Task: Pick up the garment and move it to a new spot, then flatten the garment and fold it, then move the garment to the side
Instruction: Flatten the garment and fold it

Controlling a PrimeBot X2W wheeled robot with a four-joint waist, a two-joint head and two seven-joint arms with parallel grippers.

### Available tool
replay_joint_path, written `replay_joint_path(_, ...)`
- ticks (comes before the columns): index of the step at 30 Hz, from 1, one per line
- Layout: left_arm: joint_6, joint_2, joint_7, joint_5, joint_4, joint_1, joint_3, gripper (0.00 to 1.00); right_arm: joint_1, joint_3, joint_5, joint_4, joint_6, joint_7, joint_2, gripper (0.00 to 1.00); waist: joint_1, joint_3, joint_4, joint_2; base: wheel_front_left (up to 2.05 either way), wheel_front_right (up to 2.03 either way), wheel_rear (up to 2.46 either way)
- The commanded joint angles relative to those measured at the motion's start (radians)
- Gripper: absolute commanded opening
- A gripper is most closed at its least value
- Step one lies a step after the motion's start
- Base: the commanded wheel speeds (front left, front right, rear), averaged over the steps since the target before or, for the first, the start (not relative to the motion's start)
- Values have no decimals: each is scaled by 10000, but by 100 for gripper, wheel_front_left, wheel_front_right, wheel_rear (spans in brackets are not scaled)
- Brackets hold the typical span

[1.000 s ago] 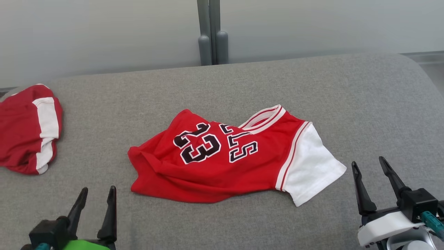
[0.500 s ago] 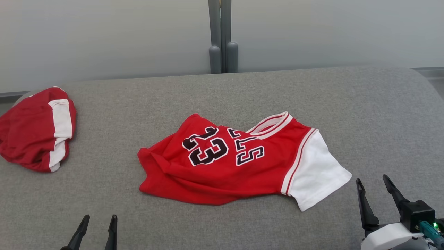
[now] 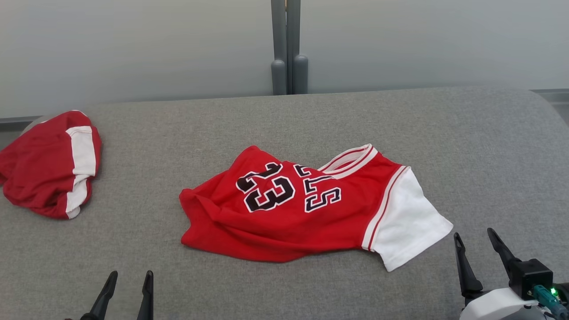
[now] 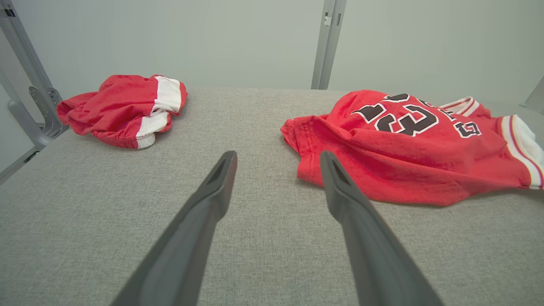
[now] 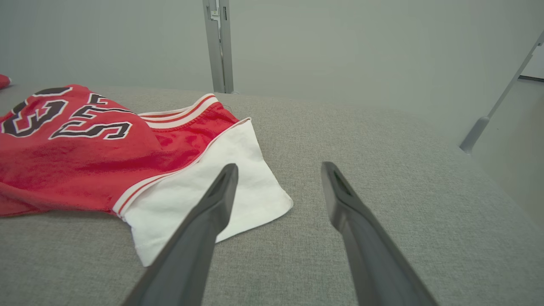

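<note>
The garment, a red jersey [image 3: 284, 209] with a black "23" and a white sleeve [image 3: 406, 220], lies crumpled in the middle of the grey padded surface [image 3: 311, 120]. My left gripper [image 3: 131, 275] is open near the front edge, short of the jersey's lower left hem; in the left wrist view the jersey [image 4: 408, 148] lies ahead and right of the left gripper [image 4: 277, 157]. My right gripper [image 3: 473, 234] is open just right of the white sleeve. In the right wrist view the left finger of the right gripper [image 5: 279, 168] overlaps the sleeve [image 5: 204, 191]. Nothing is held.
A second red garment with a white stripe [image 3: 49, 164] is bunched at the surface's far left edge, also seen in the left wrist view as a red heap [image 4: 123, 108]. A grey post [image 3: 289, 49] and a pale wall stand behind. The surface curves down at the right.
The whole head picture has shifted, so the camera has moved. Both grippers now sit lower in it, still open. The jersey lies as before.
</note>
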Motion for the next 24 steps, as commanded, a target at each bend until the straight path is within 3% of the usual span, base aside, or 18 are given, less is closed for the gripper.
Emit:
replay_joint_path(1, -35, -34, -5, 24, -3, -164, -35, 100, -43, 28, -12, 17, -7, -29, -17, 100, 0, 13, -16, 0, 0, 0, 0)
replay_joint_path(24, -39, 42, -6, -567, -16, -592, -548, 100, -175, 211, 154, -78, -7, -29, -20, 100, 0, 96, -201, 0, 0, 0, 0)
